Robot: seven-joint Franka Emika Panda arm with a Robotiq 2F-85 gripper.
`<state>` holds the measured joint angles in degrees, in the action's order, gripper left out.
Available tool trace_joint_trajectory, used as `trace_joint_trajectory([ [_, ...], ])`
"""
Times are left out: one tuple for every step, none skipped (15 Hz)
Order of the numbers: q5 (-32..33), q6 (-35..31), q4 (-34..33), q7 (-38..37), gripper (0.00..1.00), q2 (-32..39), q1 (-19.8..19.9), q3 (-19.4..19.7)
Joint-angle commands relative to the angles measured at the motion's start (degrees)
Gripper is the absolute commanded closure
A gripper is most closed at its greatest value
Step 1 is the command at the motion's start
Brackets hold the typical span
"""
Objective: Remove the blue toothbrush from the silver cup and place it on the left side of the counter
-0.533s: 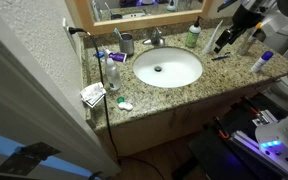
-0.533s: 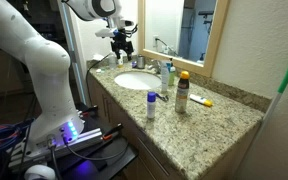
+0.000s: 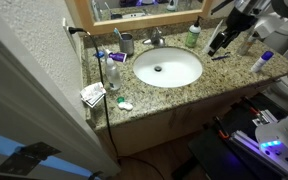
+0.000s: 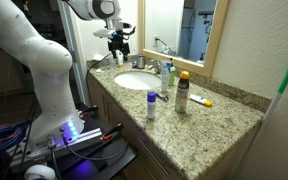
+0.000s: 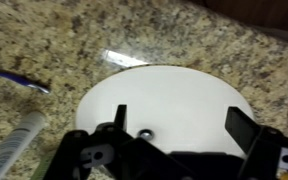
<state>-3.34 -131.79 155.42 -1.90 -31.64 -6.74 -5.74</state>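
Toothbrush (image 3: pixel 117 36) stands in the cup (image 3: pixel 127 44) at the upper left of the frame, held up by the cup wall, while the gripper (image 3: pixel 218 46), fingers (image 5: pixel 119 118) spread and empty in the wrist view, hangs at the upper right above the counter (image 3: pixel 234 72), across the sink (image 3: pixel 184 66) from it.

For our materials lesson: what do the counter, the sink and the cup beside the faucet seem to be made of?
The counter looks like polished stone, likely granite: speckled beige-brown. The sink seems glazed ceramic: smooth, uniform white. The cup appears metal, from its grey sheen, though small here.
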Motion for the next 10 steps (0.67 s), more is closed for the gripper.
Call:
trace_joint_trajectory([
  [-11.3,3.3,-11.7,0.8,0.00,10.6,-6.1,1.7],
  [-14.1,4.6,-14.7,-0.1,0.00,12.7,-6.5,1.6],
  [-17.0,6.1,-17.1,-0.1,0.00,14.1,-6.9,1.8],
  [-13.4,2.5,-10.3,-0.2,0.00,8.1,-5.3,-0.3],
  [-14.1,2.9,-12.4,-0.2,0.00,9.6,-5.5,-0.4],
  [-14.0,2.9,-12.5,-0.2,0.00,9.9,-5.4,-0.5],
  [-14.0,2.9,-12.1,-0.2,0.00,9.7,-5.4,-0.5],
  [-14.0,2.9,-11.8,-0.2,0.00,9.3,-5.4,-0.4],
  [-13.5,5.0,-13.0,-0.4,0.00,11.5,-5.3,-0.4],
  [-14.5,5.6,-15.0,-3.5,0.00,14.5,-4.9,-0.8],
])
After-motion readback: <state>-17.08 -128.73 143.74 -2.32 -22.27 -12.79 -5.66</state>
